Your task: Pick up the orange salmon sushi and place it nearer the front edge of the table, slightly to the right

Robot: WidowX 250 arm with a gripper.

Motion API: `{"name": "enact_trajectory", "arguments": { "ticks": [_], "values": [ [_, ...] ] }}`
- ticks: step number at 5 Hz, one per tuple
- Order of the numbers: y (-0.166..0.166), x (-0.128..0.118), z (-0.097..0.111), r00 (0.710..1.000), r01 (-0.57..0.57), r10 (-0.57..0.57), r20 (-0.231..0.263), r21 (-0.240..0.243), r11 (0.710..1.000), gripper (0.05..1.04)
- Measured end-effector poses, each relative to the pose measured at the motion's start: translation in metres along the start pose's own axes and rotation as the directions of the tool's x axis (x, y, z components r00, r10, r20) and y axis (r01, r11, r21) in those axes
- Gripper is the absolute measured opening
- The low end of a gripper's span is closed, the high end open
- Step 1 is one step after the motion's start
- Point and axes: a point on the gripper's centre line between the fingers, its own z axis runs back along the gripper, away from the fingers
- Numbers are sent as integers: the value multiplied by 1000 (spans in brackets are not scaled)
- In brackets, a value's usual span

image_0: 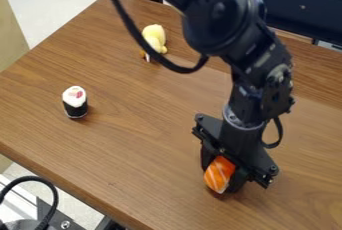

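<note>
The gripper (222,179) hangs at the lower right of the frame, around a piece of orange sushi (219,173) with pale slanting stripes and a smooth, rounded, plastic-looking surface. The sushi is tilted, down by the table (147,144); whether the gripper is clamped on it, I cannot tell.

The table has brown wood grain running across its flat top. Left of centre stands a short, upright roll (75,102) with a black side and a white, rounded top marked in pink. A soft-looking, pale yellow toy (153,39) lies near the upper middle, just beside the hanging loop of a black cable (133,29). The arm (230,29) blocks part of the upper right.

The table's near edge slants from the left side to the bottom, well apart from the sushi. Bare wood lies between roll and gripper, and between roll and toy.
</note>
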Motion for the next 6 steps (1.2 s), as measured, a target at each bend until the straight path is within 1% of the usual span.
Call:
{"name": "enact_trajectory", "arguments": {
  "ticks": [1, 2, 3, 4, 5, 6],
  "values": [
    [-2, 6, -2, 1000, 11, -11, 13, 0, 1000, 626],
    [3, 7, -2, 1000, 7, -7, -1, -20, 1000, 905],
    [6, 3, -1, 999, 14, -15, -36, -27, 1000, 1001],
    [12, -1, 4, 998, 12, -15, -65, -48, 999, 999],
    [18, -3, 23, 998, 10, -15, -55, -88, 996, 999],
    [27, -5, 32, 998, -1, -6, -67, -102, 995, 999]
  ]
}}
